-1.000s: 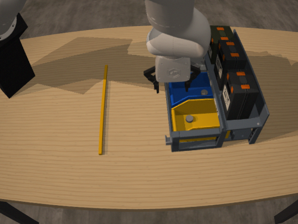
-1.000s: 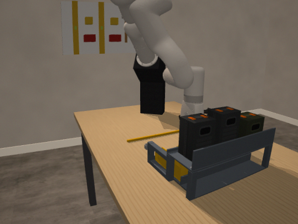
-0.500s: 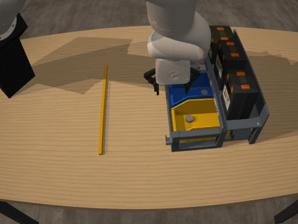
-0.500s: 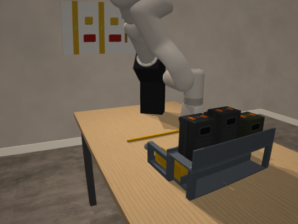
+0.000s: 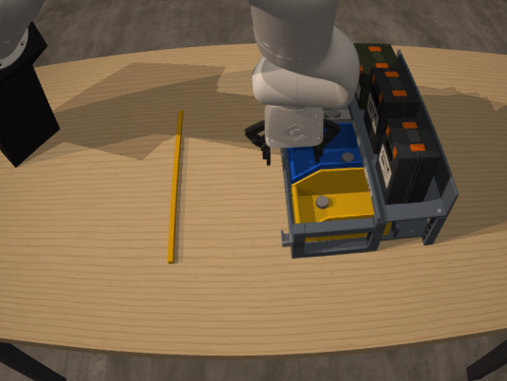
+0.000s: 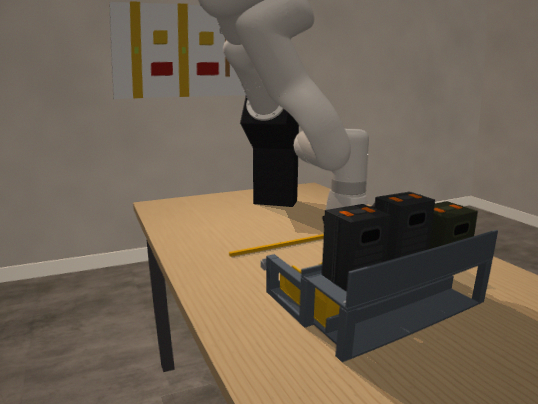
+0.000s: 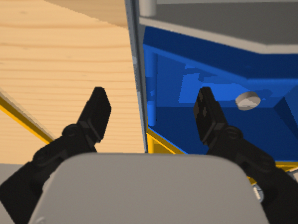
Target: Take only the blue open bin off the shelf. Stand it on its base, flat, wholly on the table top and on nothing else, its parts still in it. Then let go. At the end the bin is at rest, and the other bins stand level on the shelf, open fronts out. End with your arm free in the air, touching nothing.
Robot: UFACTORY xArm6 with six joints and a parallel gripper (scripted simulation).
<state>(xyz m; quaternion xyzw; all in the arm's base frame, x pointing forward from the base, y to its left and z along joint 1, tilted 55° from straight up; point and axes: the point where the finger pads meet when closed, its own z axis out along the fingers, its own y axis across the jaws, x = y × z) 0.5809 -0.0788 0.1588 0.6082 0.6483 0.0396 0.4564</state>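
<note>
The blue open bin [image 5: 339, 165] [image 7: 175, 125] sits on the lower tier of the grey shelf [image 5: 330, 238] [image 6: 415, 280], behind a yellow bin [image 5: 341, 193] [image 6: 322, 305]. A grey disc part [image 5: 348, 157] [image 7: 248, 100] lies inside the blue bin. My gripper [image 5: 292, 153] [image 7: 151, 98] is open and empty. It hangs low at the blue bin's left side and straddles the bin's left wall and the shelf's side rail [image 7: 132, 60]: one finger is over the table, the other inside the bin. In the exterior view the gripper and the blue bin are hidden behind the black boxes.
Three tall black boxes [image 5: 405, 160] [image 6: 355, 240] stand on the shelf's upper tier. The yellow bin holds a grey disc [image 5: 322, 202]. A thin yellow strip [image 5: 175, 189] [image 6: 275, 246] lies on the table [image 5: 94, 283] [image 6: 210, 260] left of the shelf. The black arm base [image 5: 21, 108] [image 6: 272, 165] stands at the far left.
</note>
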